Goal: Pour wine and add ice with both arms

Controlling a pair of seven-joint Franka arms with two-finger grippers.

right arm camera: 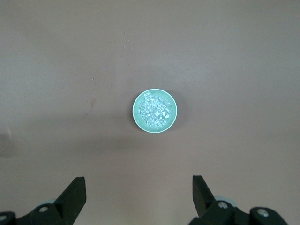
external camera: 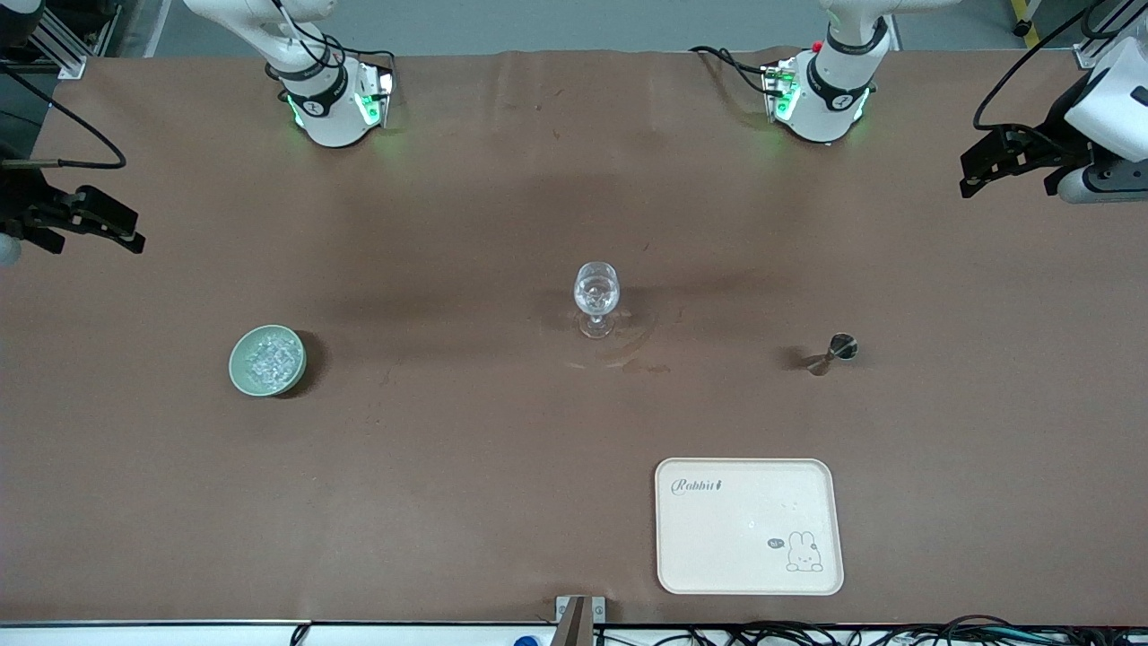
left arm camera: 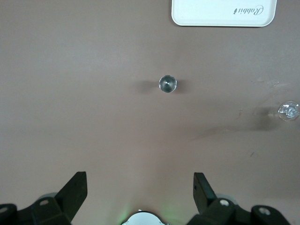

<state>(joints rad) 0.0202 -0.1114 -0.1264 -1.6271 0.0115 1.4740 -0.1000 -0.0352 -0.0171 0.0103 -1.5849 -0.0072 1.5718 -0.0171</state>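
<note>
- Left end effector (external camera: 978,170) hangs wide open, empty, over bench (external camera: 448,467) edge at left arm's end.
- Right end effector (external camera: 108,224) likewise agape, empty, at right arm's end.
- Ice (external camera: 268,359) fills green bowl (external camera: 239,370); stemmed glass (external camera: 596,296) mid-bench, w/ metal jigger (external camera: 834,352) & tray (external camera: 682,556) apart.

A plain reddish-brown table (external camera: 466,467) carries everything. A pale mint-green bowl (external camera: 237,370) holds clear, whitish, glittering ice (external camera: 272,358). The stemmed glass (external camera: 596,294) is colourless and see-through. A small metal cup (external camera: 840,347) is shiny silver-grey. The tray (external camera: 717,547) is cream, printed with a grey line-drawn rabbit and the grey script word "Rabbit". The two arms (external camera: 318,99) are white with black bands and green lights glowing at their bases. The left gripper (left arm camera: 140,190) and right gripper (right arm camera: 139,192) are black.
</note>
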